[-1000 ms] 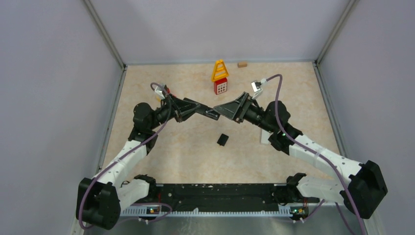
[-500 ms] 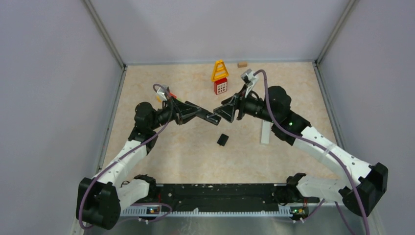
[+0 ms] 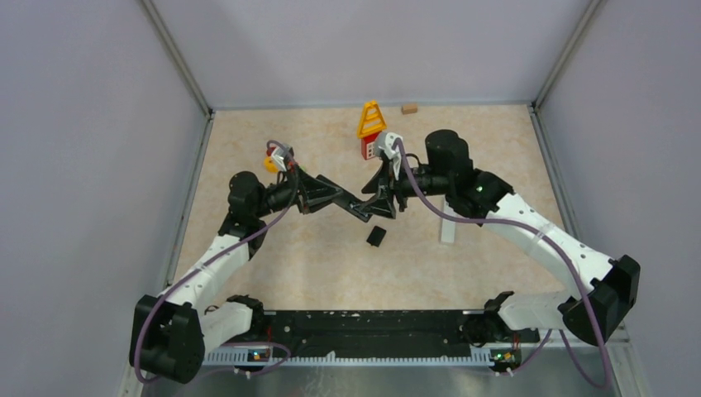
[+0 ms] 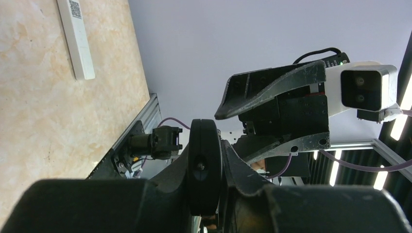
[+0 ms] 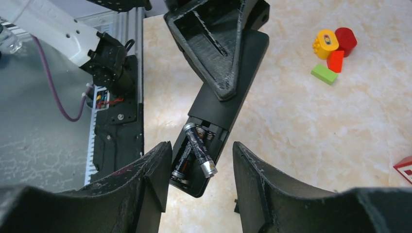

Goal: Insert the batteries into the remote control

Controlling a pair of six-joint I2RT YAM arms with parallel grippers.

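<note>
Two batteries (image 5: 198, 147) sit in the open bay at one end of the black remote control (image 5: 217, 112), which hangs in the air above the middle of the table (image 3: 314, 265). One battery lies tilted, crossing over the other, its silvery end poking past the bay's edge; the second lies lower in the bay, along its length. A spring shows at the bay's inner end.

The left claw (image 3: 338, 191) is pinching the remote control by its other end, one finger flat on the upper face. The right claw (image 3: 382, 204) faces it, its jaws spread, one finger on each side of the battery end. Its near finger stands just beside the remote's edge; I cannot tell whether it touches. The other finger stands apart from it.

On the table below the meeting claws lies a small black piece (image 3: 376, 236). A slim white bar (image 3: 447, 223) bearing a printed code lies toward the right edge, partly under the right arm. Near the far edge, a yellow cone (image 3: 371, 120) stands on a red block (image 3: 371, 147), with a small brown block (image 3: 408, 108) beside them. A cluster of yellow, red and green toy bricks (image 5: 332, 51) lies toward the left edge, beside the left arm.
</note>
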